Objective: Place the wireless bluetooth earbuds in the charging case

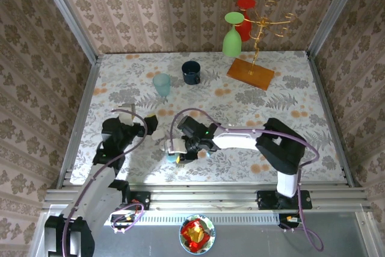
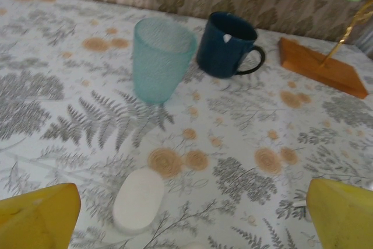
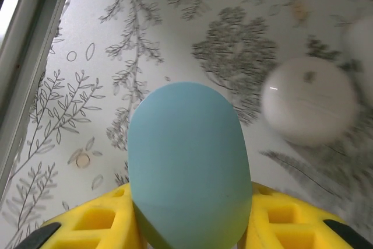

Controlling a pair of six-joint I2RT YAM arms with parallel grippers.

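My right gripper (image 3: 189, 225) is shut on a light blue oval case (image 3: 187, 161), held upright between its yellow fingers (image 3: 93, 225) just above the table. A closed white pebble-shaped case (image 3: 309, 100) lies to its right, and a blurred white shape (image 3: 362, 36) sits at the frame edge. In the top view the right gripper (image 1: 175, 151) is at the near middle with the blue case (image 1: 172, 157). My left gripper (image 2: 192, 217) is open, above a white oval case (image 2: 138, 199). A tiny white sliver (image 2: 299, 203) lies by its right finger; whether it is an earbud I cannot tell.
A teal cup (image 1: 161, 84) and a dark blue mug (image 1: 191, 72) stand at the back middle. A gold rack on a wooden base (image 1: 250, 73) holds a green glass (image 1: 232, 34) at the back right. The table's metal edge (image 3: 23, 45) runs close to the right gripper.
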